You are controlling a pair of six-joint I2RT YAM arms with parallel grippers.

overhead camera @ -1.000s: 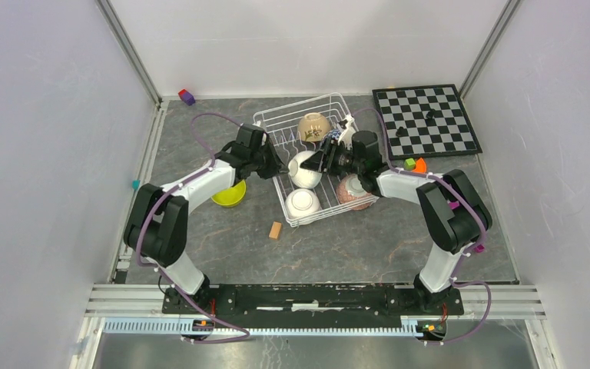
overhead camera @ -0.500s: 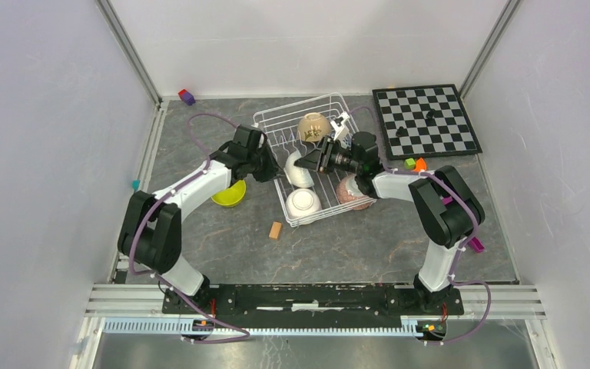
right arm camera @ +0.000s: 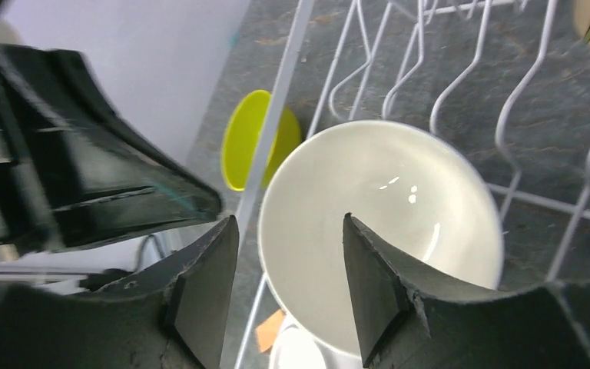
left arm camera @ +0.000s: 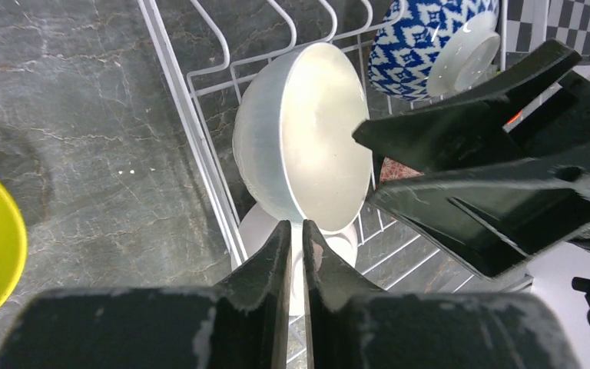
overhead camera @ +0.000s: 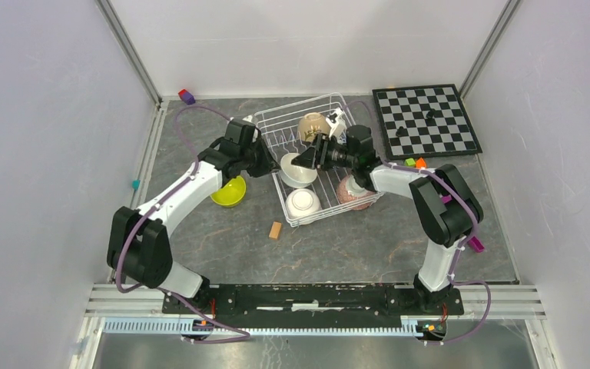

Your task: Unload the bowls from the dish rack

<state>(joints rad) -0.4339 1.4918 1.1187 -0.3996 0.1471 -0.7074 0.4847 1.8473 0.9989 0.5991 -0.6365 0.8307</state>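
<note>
The white wire dish rack (overhead camera: pixel 276 115) stands mid-table. My left gripper (left arm camera: pixel 296 224) is shut on the lower rim of a plain white bowl (left arm camera: pixel 315 146), held tilted on edge over the rack's left side (overhead camera: pixel 297 169). My right gripper (right arm camera: pixel 286 221) is open, its jaws straddling that bowl's (right arm camera: pixel 384 207) rim without closing. A second white bowl (overhead camera: pixel 303 204) lies below it. The beige bowl (overhead camera: pixel 313 125) and the blue-and-white bowl (left arm camera: pixel 419 38) stand at the rack's far end, and the pink-red speckled bowl (overhead camera: pixel 353 191) sits at its near right. The lime-green bowl (overhead camera: pixel 229 192) sits on the table to the left.
A black-and-white chessboard (overhead camera: pixel 426 119) lies at the back right, with small coloured blocks (overhead camera: pixel 415 163) in front of it. A wooden block (overhead camera: pixel 276 230) lies in front of the rack. A purple-and-red block (overhead camera: pixel 187 96) sits at the back left corner.
The left arm has risen a little, holding the white bowl tilted on edge. The right gripper has moved up and left, closing in on the bowl's rim.
</note>
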